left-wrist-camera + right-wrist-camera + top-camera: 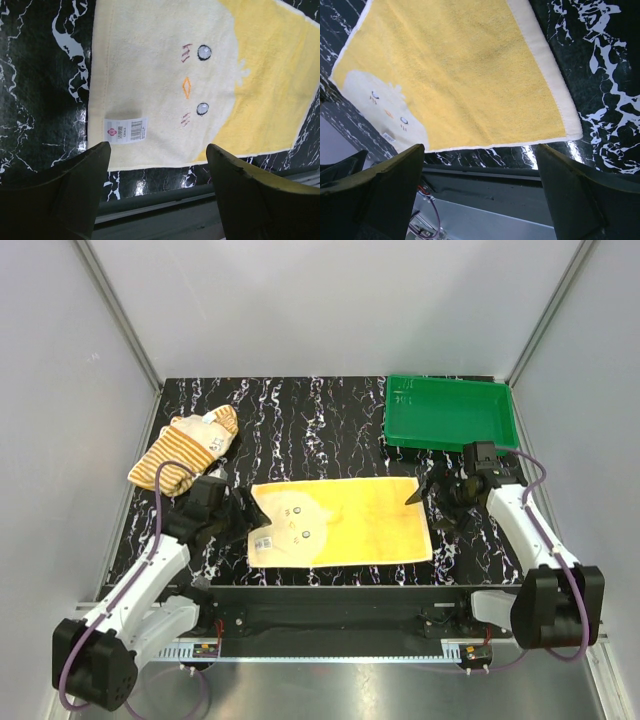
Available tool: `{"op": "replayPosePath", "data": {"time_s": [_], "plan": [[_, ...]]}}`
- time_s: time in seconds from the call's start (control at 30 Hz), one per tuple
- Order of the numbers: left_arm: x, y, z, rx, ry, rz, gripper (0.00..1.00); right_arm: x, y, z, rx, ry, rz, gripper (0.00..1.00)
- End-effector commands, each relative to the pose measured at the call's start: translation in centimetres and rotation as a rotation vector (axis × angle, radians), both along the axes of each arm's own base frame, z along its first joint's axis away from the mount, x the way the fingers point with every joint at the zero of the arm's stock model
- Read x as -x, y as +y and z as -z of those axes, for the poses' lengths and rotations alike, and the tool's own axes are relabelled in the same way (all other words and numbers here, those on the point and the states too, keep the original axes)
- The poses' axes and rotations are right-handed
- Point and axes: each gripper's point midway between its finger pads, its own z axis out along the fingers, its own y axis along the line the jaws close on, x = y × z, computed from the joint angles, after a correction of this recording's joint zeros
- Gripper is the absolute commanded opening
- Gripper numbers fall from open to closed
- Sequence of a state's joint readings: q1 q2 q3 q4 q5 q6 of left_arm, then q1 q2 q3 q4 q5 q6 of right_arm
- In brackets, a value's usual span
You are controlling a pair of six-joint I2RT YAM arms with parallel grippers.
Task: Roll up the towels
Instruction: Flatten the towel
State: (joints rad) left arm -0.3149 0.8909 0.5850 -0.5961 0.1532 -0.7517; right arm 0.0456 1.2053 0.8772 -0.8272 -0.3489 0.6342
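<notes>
Yellow towel (340, 522) is lying spread flat between the grippers. Left gripper (255, 520) is hanging at its left edge, fingers apart and gripping nothing. Right gripper (428, 515) is hanging at its right edge, likewise apart and empty. Striped towel (185, 448) is lying crumpled beyond the yellow towel's left end, green tray (450, 410) beyond its right.

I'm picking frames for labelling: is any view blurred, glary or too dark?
Top external: evenly lit and sharp, yellow towel clear. Left wrist: towel sharp, left fingers dark and soft. Right wrist: small glints on the dark table, right fingers in shadow.
</notes>
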Motion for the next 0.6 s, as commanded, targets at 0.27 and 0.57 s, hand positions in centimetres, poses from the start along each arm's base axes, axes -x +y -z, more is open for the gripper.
{"op": "replayPosePath", "data": {"time_s": [0.27, 0.57], "plan": [[4.4, 1.7, 4.6, -0.001, 0.146, -0.210, 0.67, -0.5, 0.5, 1.9, 0.078, -0.020, -0.002, 1.00], [6.2, 2.4, 7.4, -0.015, 0.206, -0.276, 0.56, -1.4, 1.0, 2.3, 0.108, -0.025, -0.055, 1.00]]}}
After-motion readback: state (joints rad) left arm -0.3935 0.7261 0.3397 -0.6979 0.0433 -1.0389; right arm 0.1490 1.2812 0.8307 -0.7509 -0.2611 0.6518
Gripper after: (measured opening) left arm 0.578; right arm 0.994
